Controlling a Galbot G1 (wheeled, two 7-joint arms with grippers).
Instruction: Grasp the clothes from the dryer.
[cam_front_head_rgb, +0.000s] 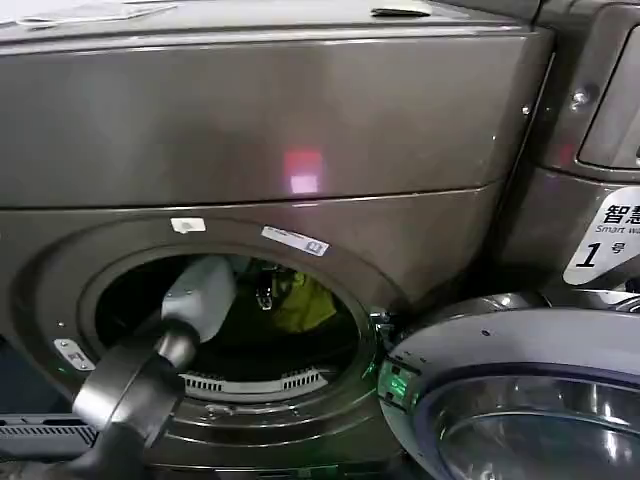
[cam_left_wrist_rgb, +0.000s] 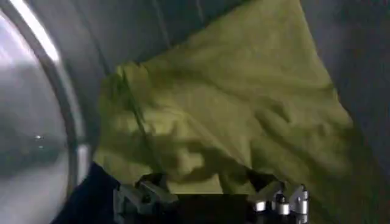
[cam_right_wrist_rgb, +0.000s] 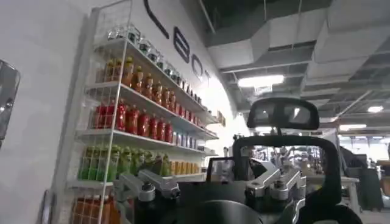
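Note:
The dryer (cam_front_head_rgb: 300, 120) is a bronze-grey front loader, and its glass door (cam_front_head_rgb: 520, 400) hangs open at the lower right. My left arm reaches through the porthole into the drum. My left gripper (cam_front_head_rgb: 267, 296) is just short of the yellow-green clothes (cam_front_head_rgb: 305, 302). In the left wrist view the yellow-green fabric (cam_left_wrist_rgb: 231, 103) bulges right in front of my left gripper (cam_left_wrist_rgb: 207, 182), which is open, its fingers spread wide against the cloth's lower edge. A dark navy piece (cam_left_wrist_rgb: 91, 198) shows under the fabric. My right gripper (cam_right_wrist_rgb: 210, 182) is open and parked away from the dryer, facing the room.
A white sticker marked 1 (cam_front_head_rgb: 600, 250) sits on the machine to the dryer's right. The drum's metal rim (cam_left_wrist_rgb: 55, 122) is close beside the cloth. A grey basket edge (cam_front_head_rgb: 40, 435) shows at the lower left. Shelves of bottles (cam_right_wrist_rgb: 140, 122) and an office chair (cam_right_wrist_rgb: 286, 146) stand behind the right gripper.

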